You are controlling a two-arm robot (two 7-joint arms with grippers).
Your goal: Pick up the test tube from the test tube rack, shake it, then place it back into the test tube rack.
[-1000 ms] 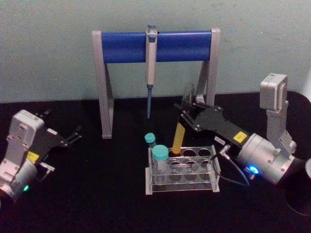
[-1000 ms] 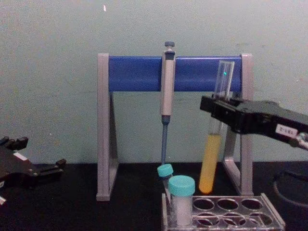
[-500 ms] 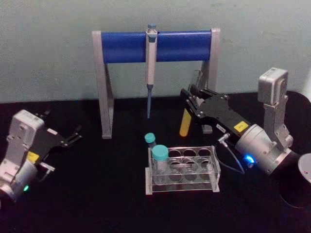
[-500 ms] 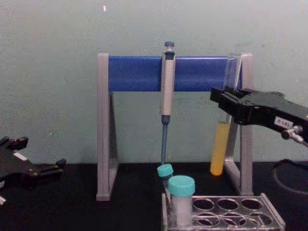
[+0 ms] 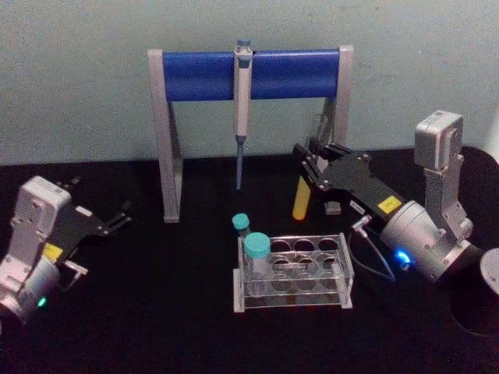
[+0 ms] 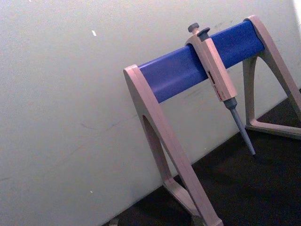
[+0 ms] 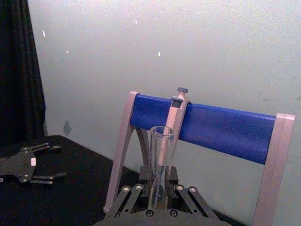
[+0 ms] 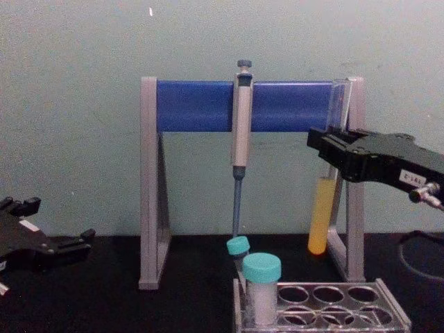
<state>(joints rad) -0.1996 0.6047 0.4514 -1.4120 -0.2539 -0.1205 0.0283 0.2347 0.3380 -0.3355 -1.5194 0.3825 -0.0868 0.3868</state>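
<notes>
Right gripper (image 8: 330,149) around test tube (image 8: 320,218), off rack (image 5: 292,292)

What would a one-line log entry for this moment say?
right gripper: shut on test tube, held out of the rack | left gripper: open, parked at left

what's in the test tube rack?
The test tube rack holds two teal-capped tubes, the front one partly covering the rear one; other holes look empty. The test tube is in the right gripper.
</notes>
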